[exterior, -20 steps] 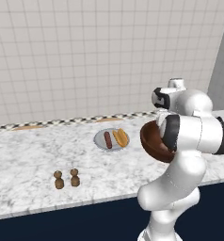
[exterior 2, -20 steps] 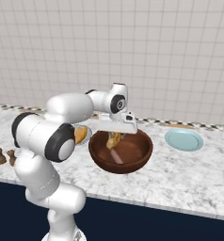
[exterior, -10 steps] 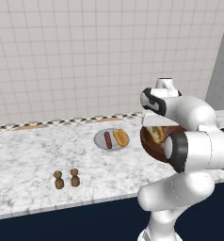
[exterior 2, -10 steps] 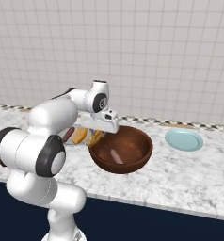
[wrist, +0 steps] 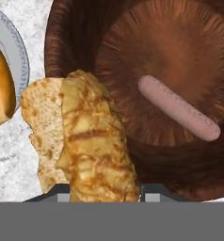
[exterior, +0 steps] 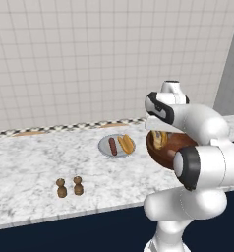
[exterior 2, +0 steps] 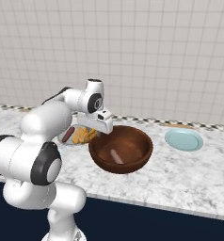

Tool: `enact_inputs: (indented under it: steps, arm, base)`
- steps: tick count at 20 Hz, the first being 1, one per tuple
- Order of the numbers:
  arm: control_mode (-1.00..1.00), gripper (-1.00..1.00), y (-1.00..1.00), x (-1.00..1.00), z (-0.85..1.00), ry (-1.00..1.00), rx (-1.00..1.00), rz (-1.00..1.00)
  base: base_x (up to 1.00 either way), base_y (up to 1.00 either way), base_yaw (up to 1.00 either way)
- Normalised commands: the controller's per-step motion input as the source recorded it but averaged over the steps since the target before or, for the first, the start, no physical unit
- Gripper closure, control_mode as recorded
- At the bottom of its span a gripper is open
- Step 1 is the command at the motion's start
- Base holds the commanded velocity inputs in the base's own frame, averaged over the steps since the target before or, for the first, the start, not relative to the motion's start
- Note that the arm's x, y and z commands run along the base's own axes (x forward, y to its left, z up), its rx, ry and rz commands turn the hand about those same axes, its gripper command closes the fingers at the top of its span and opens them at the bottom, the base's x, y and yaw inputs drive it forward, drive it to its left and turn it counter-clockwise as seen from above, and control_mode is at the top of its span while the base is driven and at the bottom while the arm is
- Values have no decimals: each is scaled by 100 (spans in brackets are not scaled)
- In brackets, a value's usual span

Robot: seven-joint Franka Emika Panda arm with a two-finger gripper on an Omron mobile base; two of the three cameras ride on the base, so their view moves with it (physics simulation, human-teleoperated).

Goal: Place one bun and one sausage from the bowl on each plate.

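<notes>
Bun [wrist: 92, 141] in the tool [wrist: 104, 190], lifted above the near rim of the bowl [exterior 2: 121, 149]: the job in hand looks like carrying it to the plate that has nothing on it yet. The grey plate [exterior: 116, 146], just to one side of the tool, already carries a sausage and a bun, so this one probably belongs on the pale blue-green plate [exterior 2: 183, 140], which lies on the table [exterior 2: 189, 174] past the far side of the bowl.

To do it well, the tool should keep enough height to clear the bowl's tall wall, cross over or around it without tipping the bun, then come down low over the middle of that plate before letting go, so the bun does not roll off the small flat rim. The bun is long and hangs out well beyond the fingers, so a slow swing would suit it.

In the hand view the fingers sit tight against both sides of the bun at its lower end, so the jaws stand about a bun's width apart and are holding it. One sausage [wrist: 178, 107] lies on the bowl's floor, beyond the bun and to its side, apart from the tool.
</notes>
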Motion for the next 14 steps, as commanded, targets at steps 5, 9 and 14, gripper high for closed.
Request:
enact_inputs:
  steps: [5,9,14]
  arm:
    - [-100,100,-5,0,2,0,0,9]
    - [-100,100,0,-1,3,0,-1,23]
    - [-100,100,2,-1,17,-5,0,7]
  base:
    - [0,0,0]
    - [0,0,0]
    - [0,0,0]
